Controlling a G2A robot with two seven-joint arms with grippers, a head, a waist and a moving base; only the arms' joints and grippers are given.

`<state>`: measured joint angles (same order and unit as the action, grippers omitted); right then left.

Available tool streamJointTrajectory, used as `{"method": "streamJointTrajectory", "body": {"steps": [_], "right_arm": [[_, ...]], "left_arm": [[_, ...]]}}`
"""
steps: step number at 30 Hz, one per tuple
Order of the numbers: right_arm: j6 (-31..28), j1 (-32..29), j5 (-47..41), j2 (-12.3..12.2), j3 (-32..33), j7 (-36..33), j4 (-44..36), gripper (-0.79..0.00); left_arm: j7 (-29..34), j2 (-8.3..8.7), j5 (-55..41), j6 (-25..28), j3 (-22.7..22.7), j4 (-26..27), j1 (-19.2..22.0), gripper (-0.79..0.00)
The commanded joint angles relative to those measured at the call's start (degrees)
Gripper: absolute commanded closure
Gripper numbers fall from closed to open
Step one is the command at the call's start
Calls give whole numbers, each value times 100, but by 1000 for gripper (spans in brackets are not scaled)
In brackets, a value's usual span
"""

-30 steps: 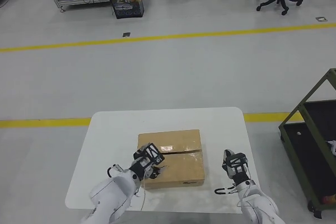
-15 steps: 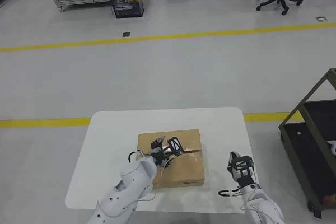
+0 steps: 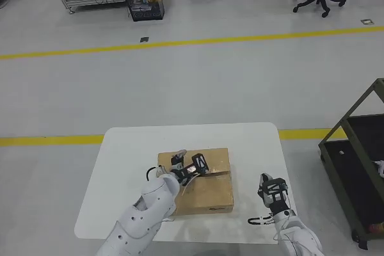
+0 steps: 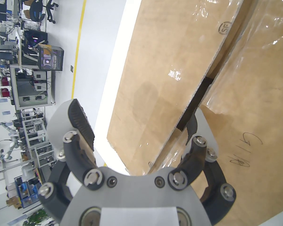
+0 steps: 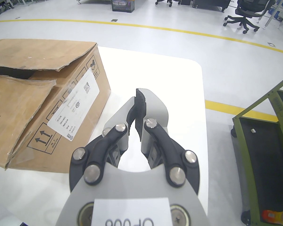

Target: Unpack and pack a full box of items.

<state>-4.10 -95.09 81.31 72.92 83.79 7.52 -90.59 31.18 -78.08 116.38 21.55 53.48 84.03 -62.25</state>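
We count one box (image 3: pixel 211 192); one table (image 3: pixel 115 179); two grippers, the left gripper (image 4: pixel 135 116) and the right gripper (image 5: pixel 137 109); one green cart (image 3: pixel 365 160); two yellow lines (image 3: pixel 179 43) on the floor.

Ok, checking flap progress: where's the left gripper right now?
In the top view the left gripper is over the cardboard box, at the seam between its two top flaps, slightly left of the box's middle.

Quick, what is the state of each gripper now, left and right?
Left gripper: open, one finger in the gap between the box flaps.
Right gripper: closed, holding nothing, beside the box.
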Motion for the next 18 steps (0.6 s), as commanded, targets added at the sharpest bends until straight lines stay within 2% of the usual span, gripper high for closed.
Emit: {"method": "streamJointTrajectory", "body": {"steps": [1,5,6,9,12,15,18], "right_arm": [[12,9,6,1,-6,-2,8,0],[40,13,-7,3,-8,-3,19,0],[49,11,-2,2,-3,-6,30,0],[63,4,-15,2,8,-4,41,0],[78,0,-18,1,14,-19,43,0],[88,-4,-22,2,13,-24,37,0],[99,-8,-25,3,10,-24,37,0]], "left_arm": [[-44,-7,88,-35,-21,-80,28,-785],[-94,-34,314,-238,-77,-258,131,-785],[-136,-44,288,-268,-83,-282,147,-640],[-239,-61,300,-315,-90,-320,191,-283],[-336,-65,344,-358,-67,-341,195,0],[-488,-68,304,-523,5,-304,166,0],[-568,-67,274,-449,43,-289,158,0]]}}
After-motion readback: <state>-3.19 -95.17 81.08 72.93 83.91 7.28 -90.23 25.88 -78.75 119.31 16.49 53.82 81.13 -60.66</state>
